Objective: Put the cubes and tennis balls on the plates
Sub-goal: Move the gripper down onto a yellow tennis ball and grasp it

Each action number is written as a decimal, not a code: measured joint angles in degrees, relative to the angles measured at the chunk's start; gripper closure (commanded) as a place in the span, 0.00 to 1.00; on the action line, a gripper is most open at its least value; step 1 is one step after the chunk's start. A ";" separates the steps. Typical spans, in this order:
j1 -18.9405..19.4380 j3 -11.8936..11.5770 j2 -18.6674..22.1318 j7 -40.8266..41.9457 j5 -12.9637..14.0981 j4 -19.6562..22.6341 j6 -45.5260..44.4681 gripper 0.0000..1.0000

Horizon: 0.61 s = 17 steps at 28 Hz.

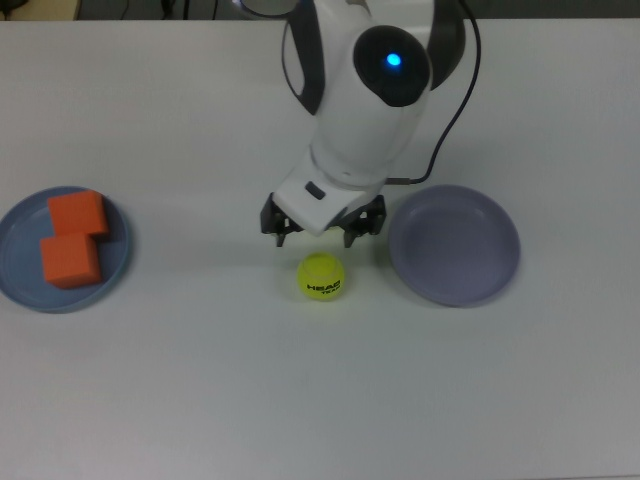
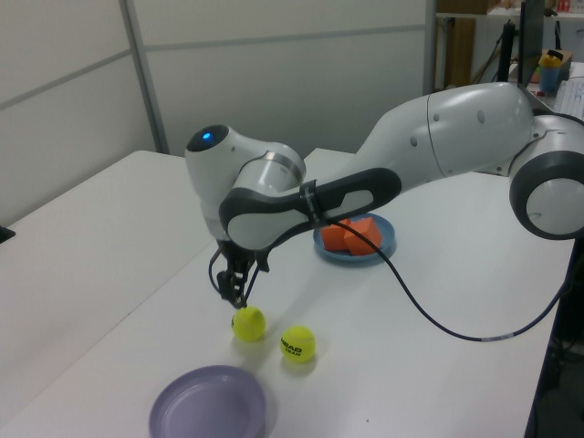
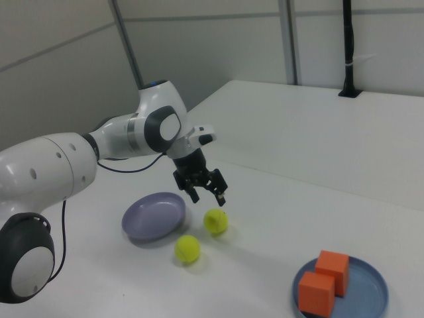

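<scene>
My gripper (image 1: pixel 323 234) hangs fingers-down and spread apart over one tennis ball (image 3: pixel 215 221), gripping nothing. The second ball (image 1: pixel 321 276) lies just beside it. The lavender plate (image 1: pixel 455 244) lies bare nearby; both cubes (image 1: pixel 73 237) sit on the blue plate (image 1: pixel 20 285), close together.

White table (image 1: pixel 200 400) bears all items in the top view. Grey panelled wall (image 2: pixel 274 82) with vertical metal strut (image 2: pixel 146 78) stands behind it in the left view. Black pole (image 3: pixel 349 50) stands upright on the far table edge in the right view.
</scene>
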<state>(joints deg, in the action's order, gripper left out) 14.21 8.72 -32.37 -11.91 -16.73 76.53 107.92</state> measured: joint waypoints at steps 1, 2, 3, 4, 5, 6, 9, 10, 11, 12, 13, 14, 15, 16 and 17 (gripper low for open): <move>0.25 0.18 -0.03 0.00 0.00 0.24 0.00 0.00; 0.53 0.30 -0.10 0.00 0.00 0.48 0.00 0.00; 0.86 0.37 -0.18 0.00 0.00 0.74 0.00 0.00; 1.26 0.39 -0.36 0.00 0.00 1.06 0.00 0.00; 1.48 0.39 -0.51 0.00 -0.06 1.20 0.00 0.00; 1.68 0.39 -0.72 0.00 -0.24 1.32 0.00 0.00; 2.00 0.39 -1.59 0.00 -1.82 1.64 0.02 0.00; 2.13 0.39 -2.14 -0.01 -2.75 1.72 0.09 0.00; 2.18 0.39 -2.54 -0.02 -3.28 1.74 0.22 0.00; 2.19 0.39 -2.93 -0.02 -3.78 1.74 0.53 0.00; 2.18 0.37 -3.30 -0.02 -4.16 1.74 0.98 0.00; 2.14 0.34 -3.63 -0.02 -4.42 1.74 1.49 0.00; 2.10 0.27 -4.02 -0.02 -4.69 1.74 2.34 0.00; 2.07 0.23 -4.22 -0.02 -4.81 1.74 2.84 0.00; 2.05 0.20 -4.42 -0.02 -4.93 1.74 3.39 0.00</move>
<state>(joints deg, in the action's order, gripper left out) 16.26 8.92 -36.79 -11.94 -21.66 78.27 111.31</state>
